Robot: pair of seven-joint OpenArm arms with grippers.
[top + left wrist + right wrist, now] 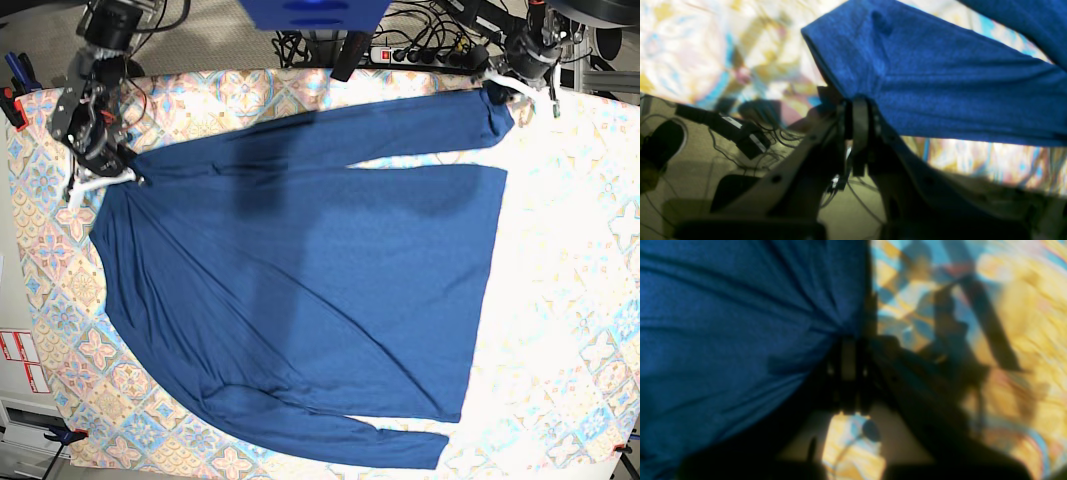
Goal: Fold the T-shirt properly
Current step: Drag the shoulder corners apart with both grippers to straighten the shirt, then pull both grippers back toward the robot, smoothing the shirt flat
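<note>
While the dark navy-blue knit long-sleeved T-shirt (300, 270) lies spread on the pastel patterned tablecloth (570, 250), the left gripper (503, 92) pinches a sleeve cuff and the right gripper (128, 177) clamps the shoulder edge.

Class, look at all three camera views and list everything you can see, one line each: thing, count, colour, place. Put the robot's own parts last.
T-shirt: one, dark navy blue, spread flat across the tablecloth.
Tablecloth: one, pastel patterned, covering the table.
Power strip: one, black, with cables, beyond the table's far edge.
Left gripper: one, shut on the far sleeve's cuff.
Right gripper: one, shut on the T-shirt's edge where that sleeve joins the body.
</note>
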